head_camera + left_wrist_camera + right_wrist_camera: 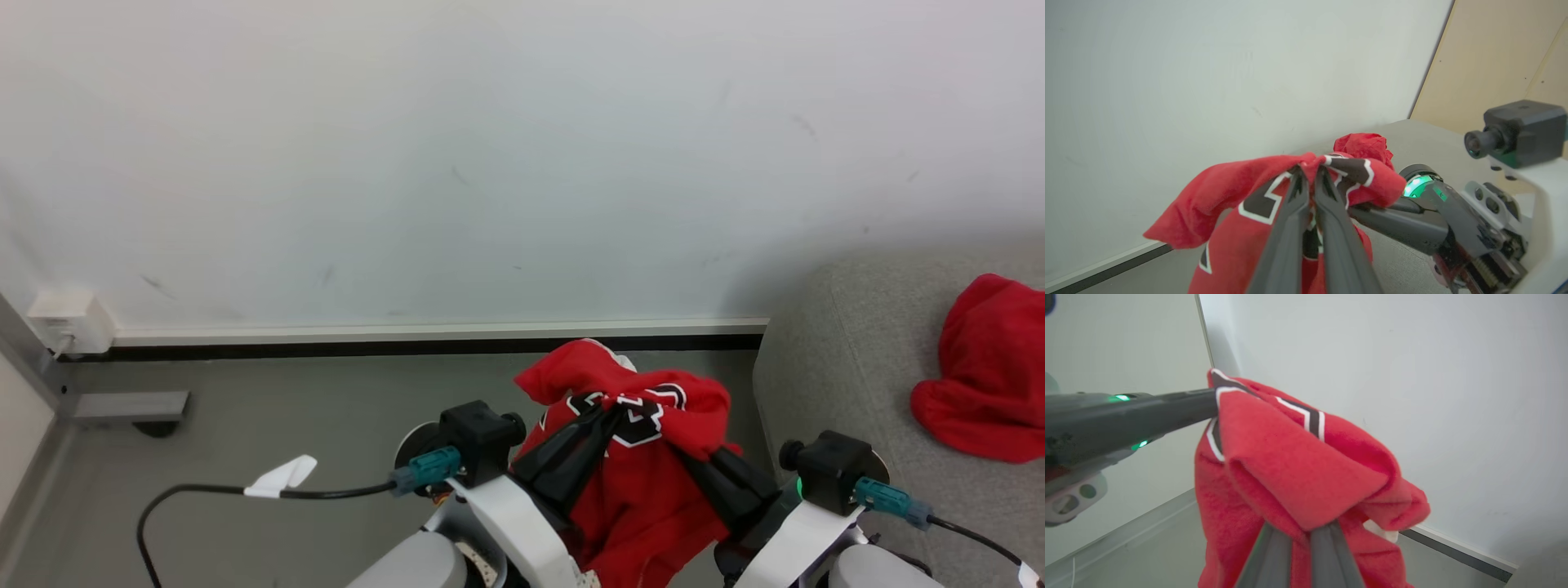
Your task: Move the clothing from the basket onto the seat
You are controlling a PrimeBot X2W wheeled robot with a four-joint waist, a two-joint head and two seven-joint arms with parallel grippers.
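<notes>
1. At the far left a white wall box [69, 322] sits at the foot of the wall; a black cable [343, 492] with a white tag runs over the grey floor [326, 408].
2. The left gripper [1308, 179] has its fingers pressed together on a bunched fold of the red and white jersey [645, 506], right at the black lettering.
3. The jersey hangs in the air between the two arms, above the floor; its bulk drops straight down from the pinched top, so its long axis is near upright.
4. The right gripper [710, 474] takes the same top fold from the other side; its fingers are closed, with cloth draped over their tips; the two grips sit close together.
5. The grey sofa [841, 367] stands to the robot's right of the jersey, near but apart; the right arm is the nearer one, so the coming carry looks like a swing rightward, over the sofa's rounded left edge.
6. A plain red garment [988, 367] lies on the sofa, well in from that edge; by this, one piece is delivered and the jersey is midway.
</notes>
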